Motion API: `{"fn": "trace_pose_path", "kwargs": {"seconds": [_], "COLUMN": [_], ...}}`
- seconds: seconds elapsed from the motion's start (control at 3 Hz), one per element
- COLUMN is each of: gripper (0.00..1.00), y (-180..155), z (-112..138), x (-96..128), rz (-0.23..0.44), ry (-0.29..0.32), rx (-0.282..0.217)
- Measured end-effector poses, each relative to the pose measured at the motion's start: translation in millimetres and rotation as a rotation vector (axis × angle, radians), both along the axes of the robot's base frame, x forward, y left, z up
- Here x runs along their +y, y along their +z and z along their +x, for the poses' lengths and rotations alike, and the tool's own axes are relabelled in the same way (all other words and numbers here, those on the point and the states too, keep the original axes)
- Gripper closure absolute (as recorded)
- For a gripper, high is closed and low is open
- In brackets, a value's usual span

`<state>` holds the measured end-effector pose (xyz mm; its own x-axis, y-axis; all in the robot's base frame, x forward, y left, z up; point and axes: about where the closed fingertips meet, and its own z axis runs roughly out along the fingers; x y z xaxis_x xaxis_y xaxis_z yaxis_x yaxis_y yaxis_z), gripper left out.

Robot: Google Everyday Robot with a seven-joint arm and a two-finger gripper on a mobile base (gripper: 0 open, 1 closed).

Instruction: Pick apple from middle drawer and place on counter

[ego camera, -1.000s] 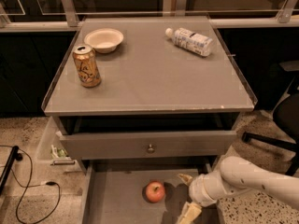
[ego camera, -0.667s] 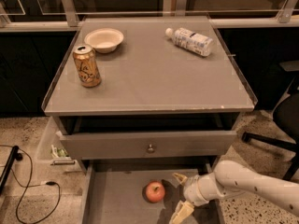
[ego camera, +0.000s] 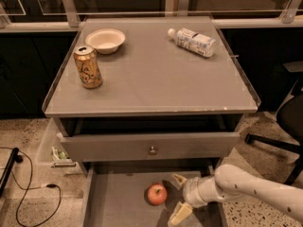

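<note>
Gripper (ego camera: 179, 196) low in the frame, inside the open middle drawer (ego camera: 116, 200), on the right side of it. Fingers spread wide, nothing between them: one cream fingertip (ego camera: 179, 178) points up and back, the other sits nearer the camera at the bottom edge. White arm (ego camera: 251, 190) comes in from the lower right, wrist over the drawer's right wall.

Apple (ego camera: 157, 194) rests on the drawer floor, roughly centre-right, just beside the gripper on its left. Small gap visible, no contact. Red-orange skin, paler patch facing the camera. Not lifted.

Drawer front with a small round knob (ego camera: 152, 150) sits above the open drawer, pulled out slightly from the cabinet.

Table (ego camera: 151, 86) above, grey and matt, with thin raised rims at the sides:
- gold drinks can (ego camera: 87, 66), upright, near the left edge
- shallow cream bowl (ego camera: 105, 40), upright, behind the can, back left, apart from it
- plastic bottle (ego camera: 191, 41) with white cap and printed label, lying on its side, back right, well apart from the can and bowl

Speckled floor around the cabinet. Black cable (ego camera: 28, 193) loops on the floor at left. Clear plastic bin (ego camera: 52, 148) tucked against the cabinet's left side, contents too small to tell. Black office chair base (ego camera: 272, 143) at far right.
</note>
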<state>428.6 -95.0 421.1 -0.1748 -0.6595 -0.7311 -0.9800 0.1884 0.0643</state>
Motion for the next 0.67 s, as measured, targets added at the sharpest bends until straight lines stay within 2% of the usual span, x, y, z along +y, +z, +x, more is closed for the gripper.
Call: {"fn": "trace_pose_path", "kwargs": {"seconds": [0.33, 0.67], "gripper": [0.00, 0.00], "y": [-6.8, -7.5], "z": [23.9, 41.9], "x": [12.5, 23.0], "rz": [0.037, 0.072], "ry": [0.003, 0.017], "rx": [-0.052, -0.083]}}
